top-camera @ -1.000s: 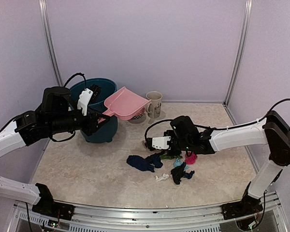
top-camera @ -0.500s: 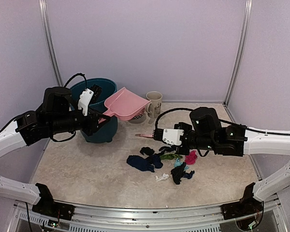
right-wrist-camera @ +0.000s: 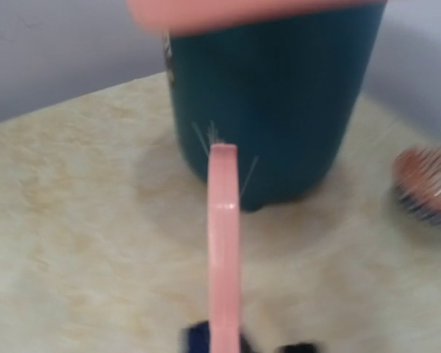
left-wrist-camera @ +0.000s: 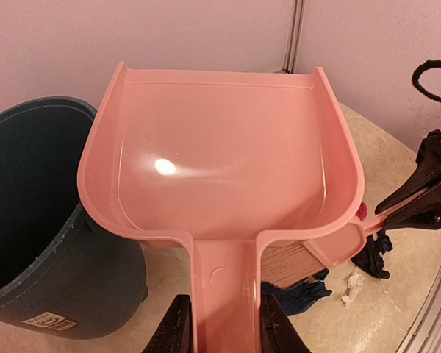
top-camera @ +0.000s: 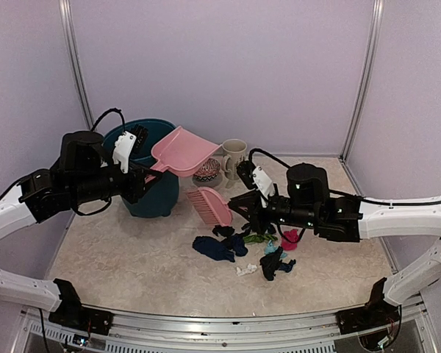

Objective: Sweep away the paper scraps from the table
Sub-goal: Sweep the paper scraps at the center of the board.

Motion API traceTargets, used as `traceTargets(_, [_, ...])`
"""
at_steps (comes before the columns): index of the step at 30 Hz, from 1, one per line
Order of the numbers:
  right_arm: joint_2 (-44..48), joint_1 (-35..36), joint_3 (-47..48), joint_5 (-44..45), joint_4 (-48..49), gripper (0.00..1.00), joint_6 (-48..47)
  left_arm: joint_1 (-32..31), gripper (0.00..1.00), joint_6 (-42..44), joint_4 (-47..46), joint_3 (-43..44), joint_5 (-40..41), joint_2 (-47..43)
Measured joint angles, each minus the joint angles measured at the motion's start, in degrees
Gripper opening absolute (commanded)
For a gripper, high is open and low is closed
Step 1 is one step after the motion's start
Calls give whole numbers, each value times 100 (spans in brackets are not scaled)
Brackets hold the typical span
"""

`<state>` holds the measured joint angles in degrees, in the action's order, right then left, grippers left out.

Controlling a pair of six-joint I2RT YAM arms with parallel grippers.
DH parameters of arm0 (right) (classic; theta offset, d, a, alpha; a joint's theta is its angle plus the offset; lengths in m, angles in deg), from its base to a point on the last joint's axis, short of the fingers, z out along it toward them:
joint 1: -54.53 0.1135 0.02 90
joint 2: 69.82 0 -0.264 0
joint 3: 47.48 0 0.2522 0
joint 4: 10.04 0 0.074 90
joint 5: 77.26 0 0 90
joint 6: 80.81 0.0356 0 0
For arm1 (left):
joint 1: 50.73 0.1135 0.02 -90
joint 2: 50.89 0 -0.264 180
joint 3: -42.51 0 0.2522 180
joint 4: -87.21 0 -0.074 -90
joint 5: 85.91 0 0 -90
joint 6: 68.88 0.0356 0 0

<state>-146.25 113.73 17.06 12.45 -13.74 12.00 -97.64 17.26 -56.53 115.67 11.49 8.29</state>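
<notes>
Top external: brush (top-camera: 210, 206) nr paper scraps (top-camera: 235, 244)

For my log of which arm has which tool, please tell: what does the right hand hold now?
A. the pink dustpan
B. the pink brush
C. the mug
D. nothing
B: in the top view the right hand is closed on the handle of the pink brush, and that handle also shows in the right wrist view; the pink dustpan is in the left hand.
</notes>
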Motion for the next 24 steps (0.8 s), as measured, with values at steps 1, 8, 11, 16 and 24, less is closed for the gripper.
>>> traceTargets(1, [-184, 0, 26, -92, 79, 0, 289, 0, 0, 0, -2, 0, 9, -20])
traceTargets(8, [-1512, 0, 334, -632, 520, 0, 2181, 0, 0, -17, -9, 0, 46, -74])
traceTargets(11, [-1974, 0, 522, -820, 623, 0, 2800, -2, 0, -17, -9, 0, 57, -81])
traceTargets(16, [-2409, -61, 741, -929, 581, 0, 3442, -2, 0, -17, -9, 0, 55, -133])
traceTargets(24, [-2496, -518, 708, -863, 299, 0, 3864, -2, 0, -15, -9, 0, 46, -203])
